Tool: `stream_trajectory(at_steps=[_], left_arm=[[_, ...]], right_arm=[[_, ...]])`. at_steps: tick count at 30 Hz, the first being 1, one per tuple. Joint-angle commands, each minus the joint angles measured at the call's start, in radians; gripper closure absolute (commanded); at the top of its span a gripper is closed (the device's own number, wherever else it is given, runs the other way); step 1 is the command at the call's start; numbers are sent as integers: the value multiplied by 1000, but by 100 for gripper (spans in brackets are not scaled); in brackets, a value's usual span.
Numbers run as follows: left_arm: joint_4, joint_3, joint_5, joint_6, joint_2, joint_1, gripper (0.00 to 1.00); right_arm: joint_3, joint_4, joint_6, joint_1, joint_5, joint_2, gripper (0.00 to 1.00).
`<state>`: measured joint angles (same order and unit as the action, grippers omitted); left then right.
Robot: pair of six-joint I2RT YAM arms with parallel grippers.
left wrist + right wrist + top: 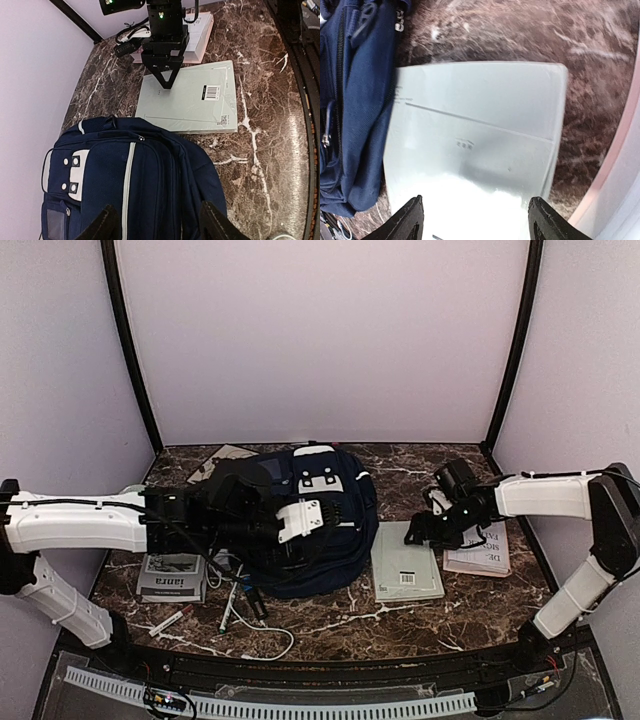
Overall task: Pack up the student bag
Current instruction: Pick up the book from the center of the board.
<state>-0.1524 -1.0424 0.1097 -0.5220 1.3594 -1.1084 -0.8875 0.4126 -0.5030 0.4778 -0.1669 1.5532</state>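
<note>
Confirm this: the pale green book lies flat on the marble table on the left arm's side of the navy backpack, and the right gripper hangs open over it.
One thing is wrong: the pale green book lies on the right arm's side of the navy backpack, as the top external view shows. It does lie flat on the marble table, and the right gripper hangs open over it.

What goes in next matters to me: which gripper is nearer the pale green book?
Right. The right gripper is directly over the pale green book. The left gripper is over the student bag, off to the book's side.
</note>
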Motion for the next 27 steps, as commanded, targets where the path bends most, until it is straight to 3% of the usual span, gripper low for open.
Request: stream_trajectory(at_steps=[1, 5, 15, 21, 24, 27], left_arm=[[-50, -103, 34, -107, 189, 4, 45], [-59, -249, 138, -230, 386, 4, 54], [-123, -504, -17, -419, 690, 14, 56], [-205, -626, -153, -397, 782, 28, 59], [-355, -750, -264, -362, 811, 28, 59], [-520, -865, -282, -292, 855, 31, 62]], right_arm=[[54, 8, -32, 4, 33, -7, 27], [63, 52, -22, 3, 77, -18, 25], [91, 85, 9, 4, 65, -2, 23], [150, -44, -29, 5, -90, -11, 25], [176, -96, -62, 7, -138, -9, 26], [168, -88, -60, 7, -114, -13, 27]])
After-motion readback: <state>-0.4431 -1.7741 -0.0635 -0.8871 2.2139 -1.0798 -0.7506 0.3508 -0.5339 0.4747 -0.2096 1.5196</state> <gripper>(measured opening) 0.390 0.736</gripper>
